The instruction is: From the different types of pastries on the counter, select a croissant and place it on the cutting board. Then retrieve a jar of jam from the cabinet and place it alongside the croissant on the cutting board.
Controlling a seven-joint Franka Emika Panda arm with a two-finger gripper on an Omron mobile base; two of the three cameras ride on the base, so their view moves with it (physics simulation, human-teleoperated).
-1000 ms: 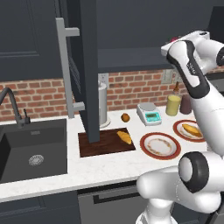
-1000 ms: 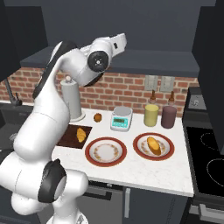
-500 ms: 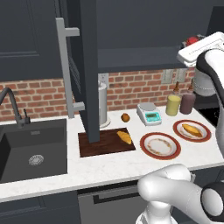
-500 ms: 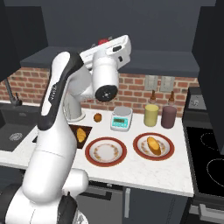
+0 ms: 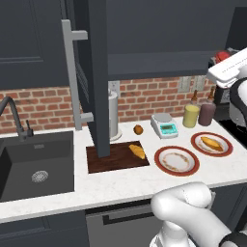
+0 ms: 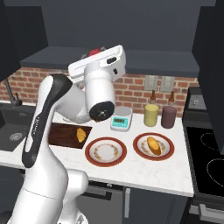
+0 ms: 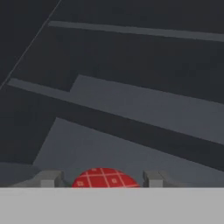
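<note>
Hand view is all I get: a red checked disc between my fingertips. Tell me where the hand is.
Observer: The gripper holds the tiny jar of jam with the red checked top in the air, high above the white marbled counter.
Operator: Report the drop spot.
Observer: The small curved golden croissant lies on the right part of the flat dark reddish-brown wooden cutting board.
Operator: Name anything near that board.
Observer: The tall dark cabinet door with the grey bar handle stands open above the board's left end.
</note>
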